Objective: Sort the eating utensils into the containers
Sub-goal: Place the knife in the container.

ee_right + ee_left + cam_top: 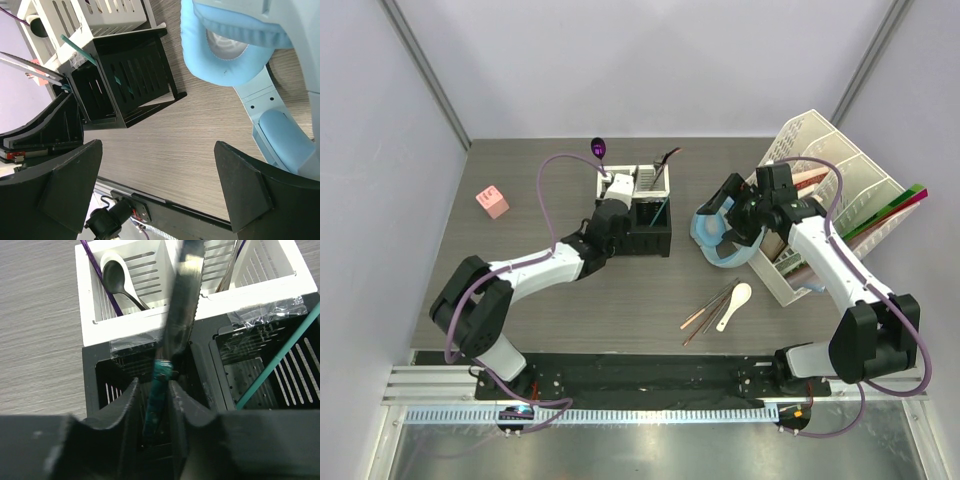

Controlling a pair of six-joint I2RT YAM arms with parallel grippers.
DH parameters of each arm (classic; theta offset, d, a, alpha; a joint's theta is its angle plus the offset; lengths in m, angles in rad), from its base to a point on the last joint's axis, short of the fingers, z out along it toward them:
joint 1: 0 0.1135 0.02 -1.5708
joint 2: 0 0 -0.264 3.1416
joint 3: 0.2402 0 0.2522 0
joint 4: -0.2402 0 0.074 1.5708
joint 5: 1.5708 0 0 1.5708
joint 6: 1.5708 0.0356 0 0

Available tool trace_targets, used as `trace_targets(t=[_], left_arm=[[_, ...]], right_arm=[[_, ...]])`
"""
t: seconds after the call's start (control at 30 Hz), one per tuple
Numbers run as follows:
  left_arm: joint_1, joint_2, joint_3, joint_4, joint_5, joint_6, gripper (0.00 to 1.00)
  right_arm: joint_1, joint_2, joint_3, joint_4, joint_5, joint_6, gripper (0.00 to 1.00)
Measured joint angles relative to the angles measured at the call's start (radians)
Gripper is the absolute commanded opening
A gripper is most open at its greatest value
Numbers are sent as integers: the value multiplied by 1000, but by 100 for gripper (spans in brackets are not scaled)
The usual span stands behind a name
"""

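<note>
Left gripper (154,390) low over the caddy (145,322), jaws slightly parted either side of the green-patterned handle of the black knife (182,305), which stands tilted in the black compartment nearest the gripper. A dark spoon (117,280) sits in the white compartment behind, a teal stick (280,360) in the black one alongside. Right gripper (157,150): jaws wide open, holding nothing, beside light blue headphones (235,55); white soup spoon (735,303) and brown chopsticks (705,312) lie loose on the table (570,310).
</note>
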Motion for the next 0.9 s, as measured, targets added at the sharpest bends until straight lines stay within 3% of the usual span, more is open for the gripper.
trace_targets(t=[0.17,0.3,0.47,0.57,0.7,0.83,0.9], left_arm=[[0,-14,27,-64,-4,-9,33],[0,-77,97,-164,-29,-16,40],[13,-160,355,-292,-48,-14,41],[31,-186,504,-357,-29,-14,35],[50,-225,568,-485,81,-40,32],[40,-220,494,-632,288,-82,17],[-13,-175,443,-724,340,-93,17]], right_arm=[[0,-1,-27,19,0,5,100],[0,-1,-50,44,1,17,100],[0,-4,-76,96,3,46,100],[0,-4,-86,126,10,68,100],[0,-4,-104,169,17,92,100],[7,-4,-92,176,37,86,100],[8,-3,-67,172,59,72,100]])
